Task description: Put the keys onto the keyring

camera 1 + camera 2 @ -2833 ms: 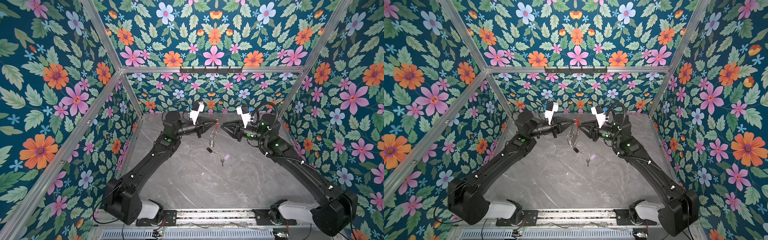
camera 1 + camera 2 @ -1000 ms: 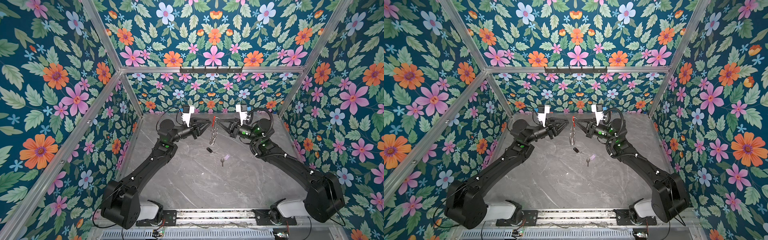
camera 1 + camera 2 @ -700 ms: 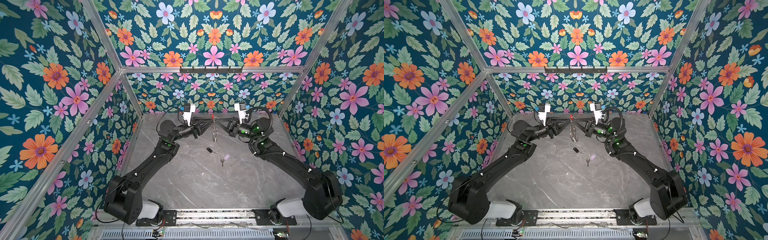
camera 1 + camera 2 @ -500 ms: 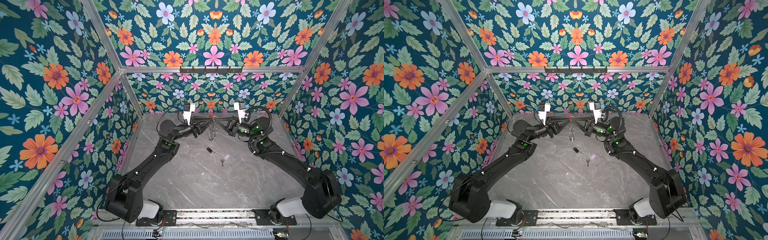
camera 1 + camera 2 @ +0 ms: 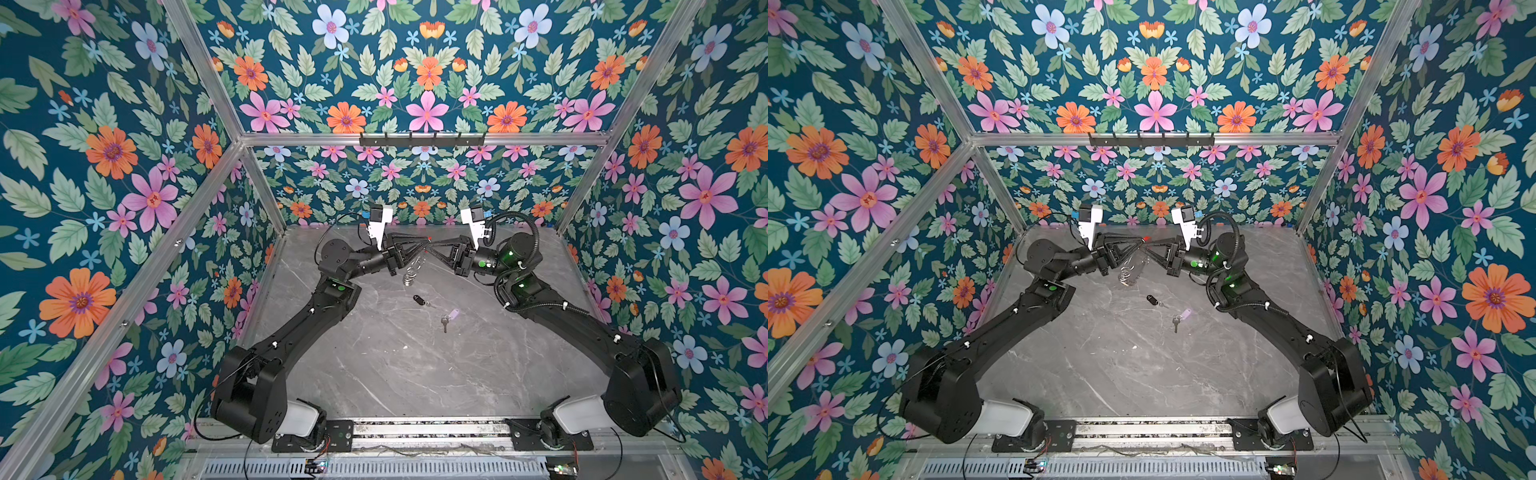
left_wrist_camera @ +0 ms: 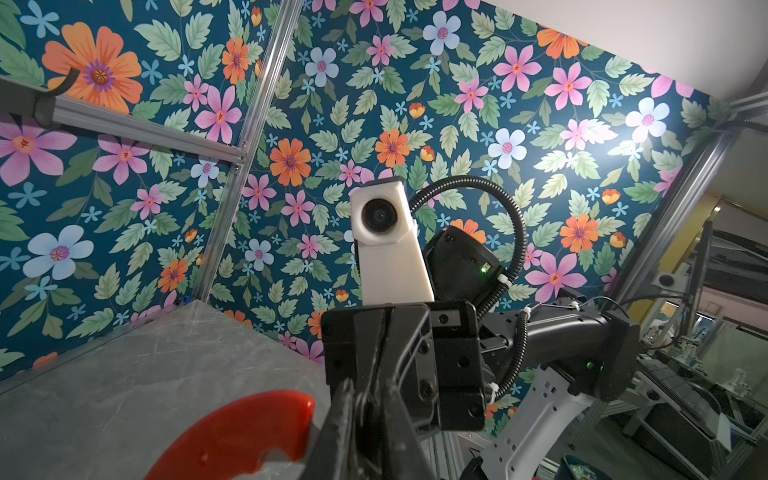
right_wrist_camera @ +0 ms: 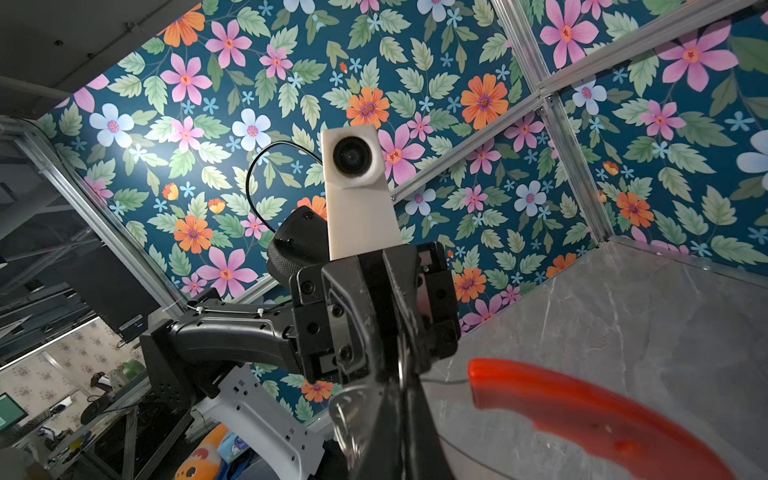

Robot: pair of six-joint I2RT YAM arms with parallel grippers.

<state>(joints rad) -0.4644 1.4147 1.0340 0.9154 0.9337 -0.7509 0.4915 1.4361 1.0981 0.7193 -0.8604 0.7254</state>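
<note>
Arms meet tip to tip above the far end of the table (image 5: 395, 365). The right pincer (image 5: 434, 246) is clamped on the keyring (image 5: 411, 272), which hangs just below the tips, with its red section (image 7: 582, 407) right at them and its silver rings (image 5: 1126, 277) dangling. The left pincer (image 5: 422, 244) is narrow at the hoop; grip or mere touch, cannot tell. Below and well apart from both pincers, black tag (image 5: 419, 300) and lilac tag (image 5: 454, 312) lie loose. Step, likely: steadying or handing over the hoop, no key threaded. Next calls for one firm hold and the other pincer freed to fetch a tag.
</note>
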